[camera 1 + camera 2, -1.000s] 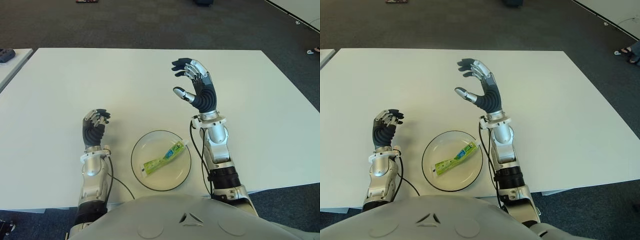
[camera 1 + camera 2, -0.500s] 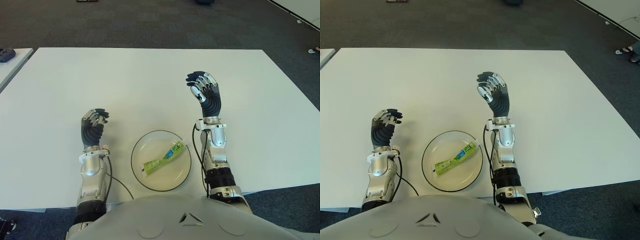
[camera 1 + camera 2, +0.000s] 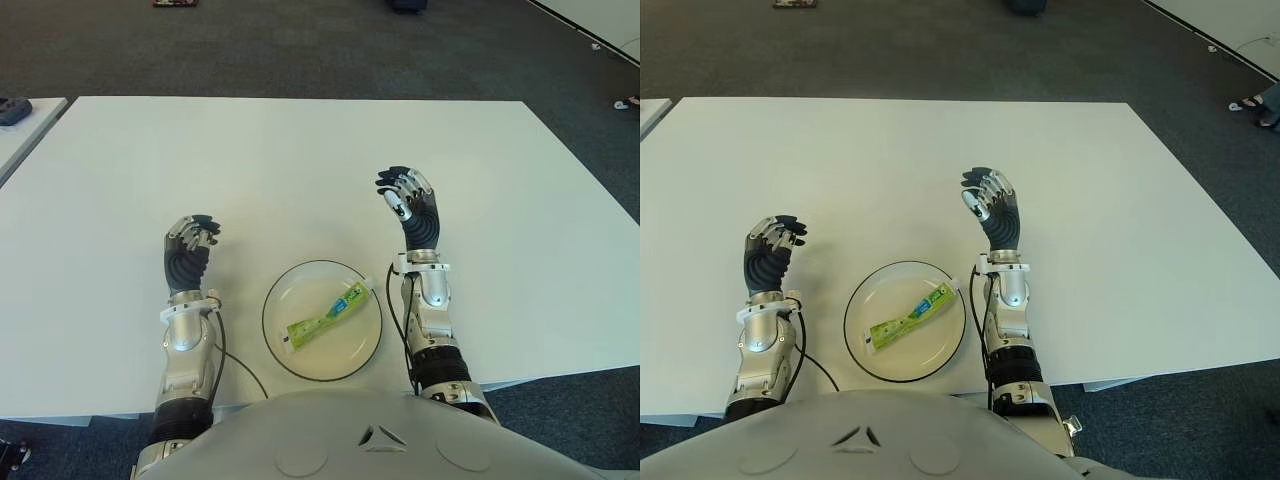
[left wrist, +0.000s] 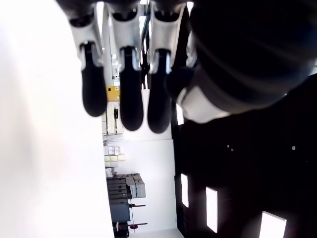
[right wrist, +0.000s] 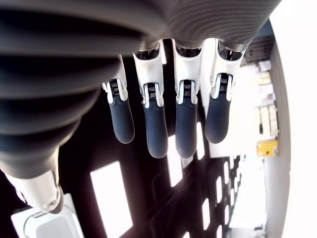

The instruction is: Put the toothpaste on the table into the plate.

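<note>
So nearest the robot, the green and white toothpaste tube (image 3: 327,314) is already lying inside the round clear glass plate (image 3: 290,355), slanted across it with what looks like the white cap end toward the robot's right-far side. Looks to me like the job is basically done.

On how it'd handle if you had to move it again: I'd guess light, soft-bodied, a bit squishy in the middle and kinda slick plastic. Best bet would be pinching across the flat body around mid-length, not too hard. The plate looks like glass, so easy does it around the rim.

Just to the left of the plate is the left hand (image 3: 188,250), fingers curled in loosely, holding nothing. On the other side, right of the plate and a little farther out, the right hand (image 3: 411,203) is raised above the white counter (image 3: 300,160), fingers bent inward but empty too; its wrist view shows nothing between them.

Beyond the counter it's just dark grey carpet floor (image 3: 300,45)
</note>
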{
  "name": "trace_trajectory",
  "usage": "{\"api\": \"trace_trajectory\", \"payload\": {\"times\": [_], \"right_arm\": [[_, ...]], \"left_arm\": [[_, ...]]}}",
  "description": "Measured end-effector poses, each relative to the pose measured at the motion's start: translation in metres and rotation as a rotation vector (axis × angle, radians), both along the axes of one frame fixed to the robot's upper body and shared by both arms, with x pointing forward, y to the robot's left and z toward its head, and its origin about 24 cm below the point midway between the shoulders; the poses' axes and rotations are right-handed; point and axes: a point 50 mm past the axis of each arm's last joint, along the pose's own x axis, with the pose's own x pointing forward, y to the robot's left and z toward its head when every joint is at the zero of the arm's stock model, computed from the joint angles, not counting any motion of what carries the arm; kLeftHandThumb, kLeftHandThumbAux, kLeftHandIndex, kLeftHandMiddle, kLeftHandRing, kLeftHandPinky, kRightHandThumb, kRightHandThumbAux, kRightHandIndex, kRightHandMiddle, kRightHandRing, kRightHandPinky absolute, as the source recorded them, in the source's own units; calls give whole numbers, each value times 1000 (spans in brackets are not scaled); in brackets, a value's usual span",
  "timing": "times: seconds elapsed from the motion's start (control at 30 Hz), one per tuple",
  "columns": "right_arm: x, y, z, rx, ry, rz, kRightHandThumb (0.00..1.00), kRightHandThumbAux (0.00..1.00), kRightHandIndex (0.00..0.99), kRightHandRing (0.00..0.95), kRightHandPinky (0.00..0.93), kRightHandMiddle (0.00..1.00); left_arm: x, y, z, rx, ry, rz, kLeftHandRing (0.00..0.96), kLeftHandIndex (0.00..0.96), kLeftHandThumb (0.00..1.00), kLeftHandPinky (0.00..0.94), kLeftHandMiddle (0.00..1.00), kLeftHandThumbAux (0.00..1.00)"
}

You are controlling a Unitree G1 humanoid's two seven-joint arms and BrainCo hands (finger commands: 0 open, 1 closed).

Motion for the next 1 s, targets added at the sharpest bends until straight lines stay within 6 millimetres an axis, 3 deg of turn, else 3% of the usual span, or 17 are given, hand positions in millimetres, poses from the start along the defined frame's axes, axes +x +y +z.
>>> {"api": "trace_trajectory", "payload": {"times": [0.33, 0.47, 0.5, 0.6, 0.7, 1.0], "right_arm": [[0, -6, -22, -26, 111, -58, 160, 746, 340, 440, 443, 429], [-2, -6, -29, -26, 143, -68, 163, 794, 396, 442, 445, 442], [-3, -6, -31, -27, 150, -70, 348, 772, 405, 442, 445, 445], [-4, -6, -35, -36, 168, -72, 573, 745, 416, 443, 445, 449], [-4, -6, -36, -53, 175, -74, 648, 736, 419, 439, 439, 447], [-4, -10, -41, -105, 243, -83, 687, 732, 421, 428, 437, 434]], "left_arm": [[1, -2, 0, -2, -1, -11, 496, 427, 705, 506, 492, 718], [1, -2, 0, -2, 2, -12, 494, 427, 705, 496, 491, 718], [1, -2, 0, -2, 2, -12, 494, 427, 705, 493, 491, 718], [1, -2, 0, -1, 3, -12, 494, 427, 705, 487, 491, 718], [1, -2, -1, -1, 11, -11, 491, 427, 704, 486, 489, 718], [1, -2, -1, -1, 16, -12, 498, 426, 704, 501, 489, 719]]}}
